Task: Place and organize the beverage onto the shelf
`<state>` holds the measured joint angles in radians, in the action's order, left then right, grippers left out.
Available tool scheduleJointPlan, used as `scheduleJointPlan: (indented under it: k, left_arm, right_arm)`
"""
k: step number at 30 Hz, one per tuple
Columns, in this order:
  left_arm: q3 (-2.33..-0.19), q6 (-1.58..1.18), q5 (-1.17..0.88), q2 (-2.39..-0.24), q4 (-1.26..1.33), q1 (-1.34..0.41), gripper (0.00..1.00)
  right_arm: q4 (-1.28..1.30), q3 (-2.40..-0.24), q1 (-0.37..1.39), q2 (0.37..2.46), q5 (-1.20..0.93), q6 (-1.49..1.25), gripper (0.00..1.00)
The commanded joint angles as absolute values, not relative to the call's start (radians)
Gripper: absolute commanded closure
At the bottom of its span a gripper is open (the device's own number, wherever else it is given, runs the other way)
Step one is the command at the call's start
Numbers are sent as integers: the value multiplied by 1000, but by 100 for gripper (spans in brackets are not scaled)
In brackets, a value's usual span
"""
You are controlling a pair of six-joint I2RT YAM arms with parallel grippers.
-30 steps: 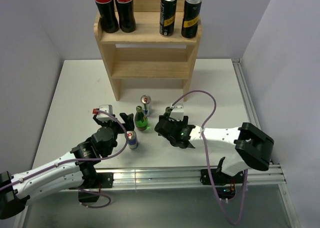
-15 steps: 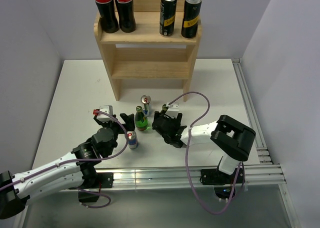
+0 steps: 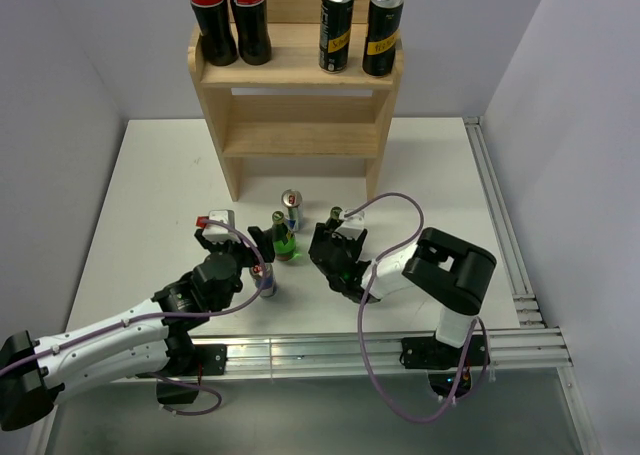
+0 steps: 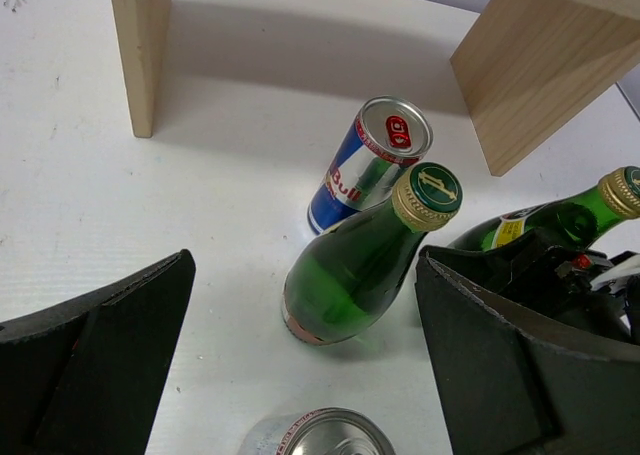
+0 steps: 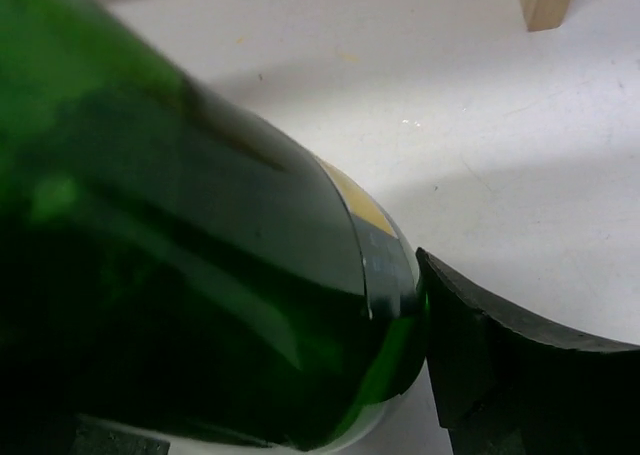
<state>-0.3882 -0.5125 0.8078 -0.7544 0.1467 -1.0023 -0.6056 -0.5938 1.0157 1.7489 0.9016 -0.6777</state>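
The shelf (image 3: 300,105) stands at the back with two cola bottles (image 3: 228,15) and two black cans (image 3: 358,30) on its top tier. On the table stand a Red Bull can (image 3: 291,208), a green bottle (image 3: 283,237) and a second Red Bull can (image 3: 263,278). My left gripper (image 3: 260,260) is open; in the left wrist view (image 4: 305,275) the near can (image 4: 320,435) sits low between the fingers, with the green bottle (image 4: 355,275) just beyond. My right gripper (image 3: 335,257) is closing around a second green bottle (image 5: 200,265), also visible in the left wrist view (image 4: 560,225).
The shelf's two lower tiers (image 3: 300,140) show nothing on them. Its wooden legs (image 4: 140,55) stand just behind the cans. A metal rail (image 3: 500,215) runs along the table's right edge, and grey walls close in left, right and back.
My left gripper has barely moved. My right arm has folded back, its gripper shifting slightly left.
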Motion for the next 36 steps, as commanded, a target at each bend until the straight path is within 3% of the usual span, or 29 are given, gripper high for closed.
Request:
scheduleJointPlan:
  k: [1, 4, 5, 6, 11, 22, 29, 36]
  left_arm:
    - [-402, -502, 793, -758, 192, -999, 1]
    - [-400, -502, 792, -756, 193, -999, 1]
    - [-400, -502, 795, -755, 192, -999, 1]
    - [-400, -500, 792, -753, 192, -999, 1]
    - [-402, -500, 795, -749, 186, -999, 1]
    - [-393, -511, 798, -704, 164, -999, 1]
    - [-391, -520, 807, -678, 146, -999, 1]
    - [-393, -523, 811, -658, 132, -999, 1]
  right_arm:
    - [-689, -555, 1012, 1805, 962, -663, 26]
    - [-703, -555, 1011, 1816, 960, -650, 46]
    - [-701, -557, 1012, 1809, 956, -644, 75]
    - [-665, -564, 1012, 1802, 962, -650, 87]
    - [-465, -644, 1054, 1740, 1015, -680, 100]
    - [-72, -811, 1115, 1410, 1126, -634, 100]
    - [-104, -957, 1094, 1302, 1154, -405, 100]
    - [-178, -1091, 951, 1348, 1066, -262, 100]
